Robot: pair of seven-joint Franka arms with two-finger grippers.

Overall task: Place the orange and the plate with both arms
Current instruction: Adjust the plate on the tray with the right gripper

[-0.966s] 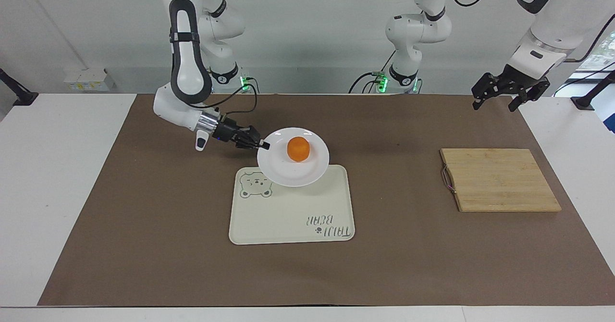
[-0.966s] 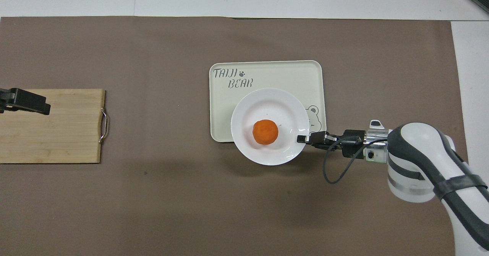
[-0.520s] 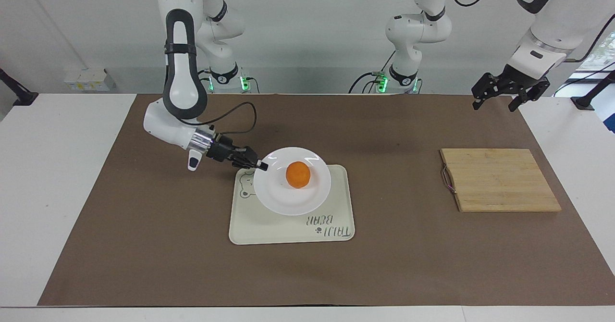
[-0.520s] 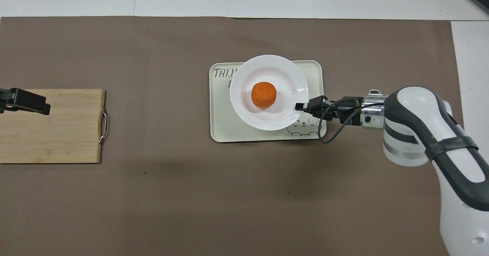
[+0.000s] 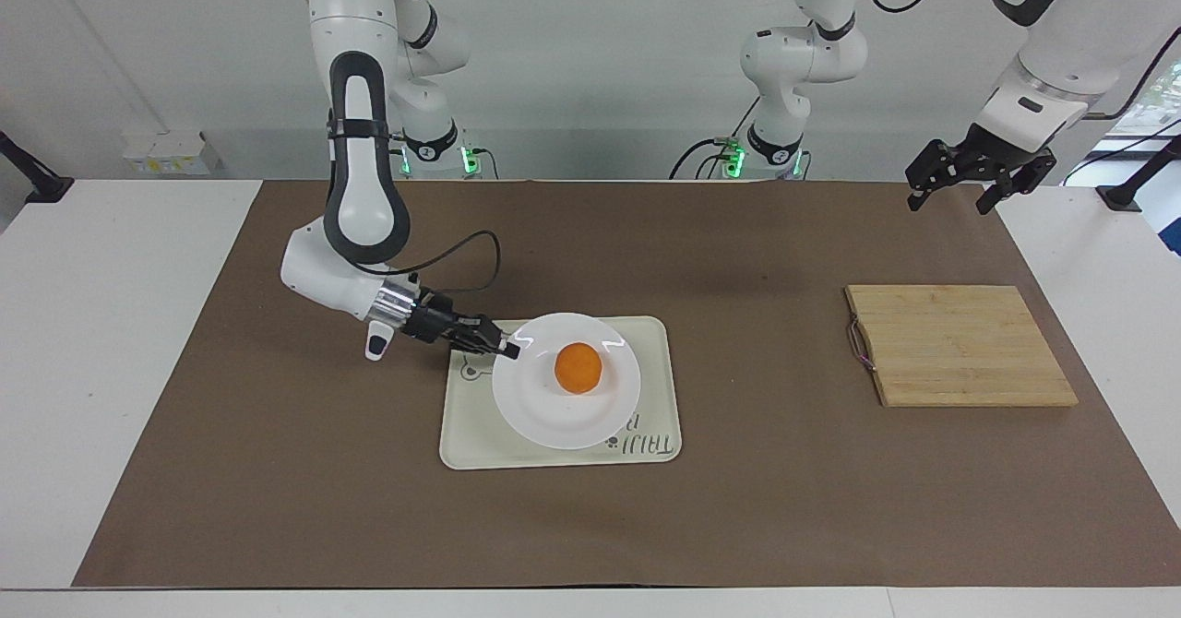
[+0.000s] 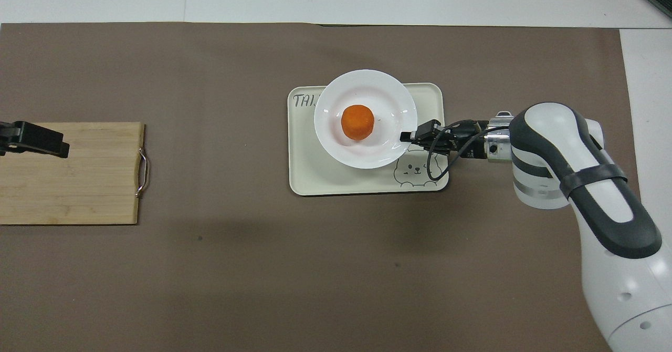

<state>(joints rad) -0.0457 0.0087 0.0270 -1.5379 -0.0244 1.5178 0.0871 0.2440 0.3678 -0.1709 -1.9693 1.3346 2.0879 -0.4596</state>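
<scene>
Right gripper pinching plate rim over tray, orange on plate.
Fingers closed on the rim edge at the right arm's side; the plate sits low over the tray, can't tell if it's touching down. In overhead view the plate overhangs the tray edge farthest from the robots, orange near its centre, gripper at the rim. Left gripper waits up in the air, fingers spread, nothing in them, over the board.
</scene>
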